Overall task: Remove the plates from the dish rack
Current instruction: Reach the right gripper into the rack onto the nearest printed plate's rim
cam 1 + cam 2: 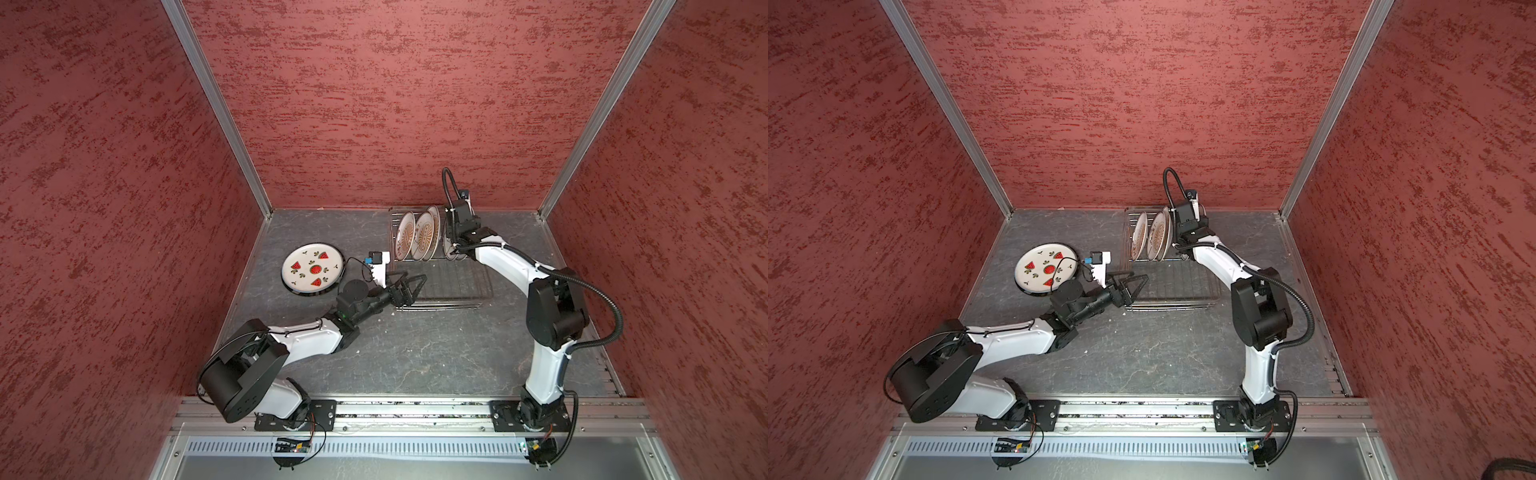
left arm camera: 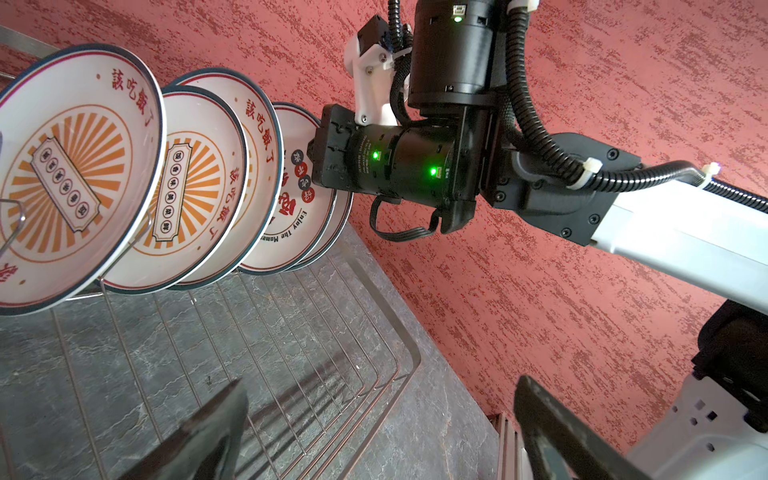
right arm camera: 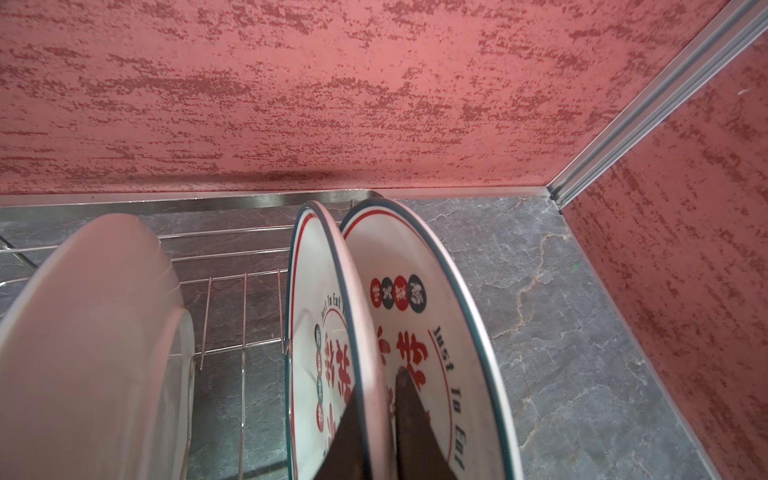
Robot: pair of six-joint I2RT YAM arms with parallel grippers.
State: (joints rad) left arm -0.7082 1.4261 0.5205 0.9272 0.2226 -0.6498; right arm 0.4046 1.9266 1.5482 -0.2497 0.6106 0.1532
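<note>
The dish rack stands at the back of the table. Several plates stand upright in its far half, among them sunburst plates and plates with red characters. My right gripper reaches down at the row's right end, shut on the rim of a red-character plate; one finger is between it and the last plate. A watermelon plate lies flat on the table to the left. My left gripper hangs open and empty over the rack's near left corner.
The rack's near half is bare wire grid. The red back wall stands right behind the rack, and the side wall is a short way to its right. A white plate back fills the left side of the right wrist view.
</note>
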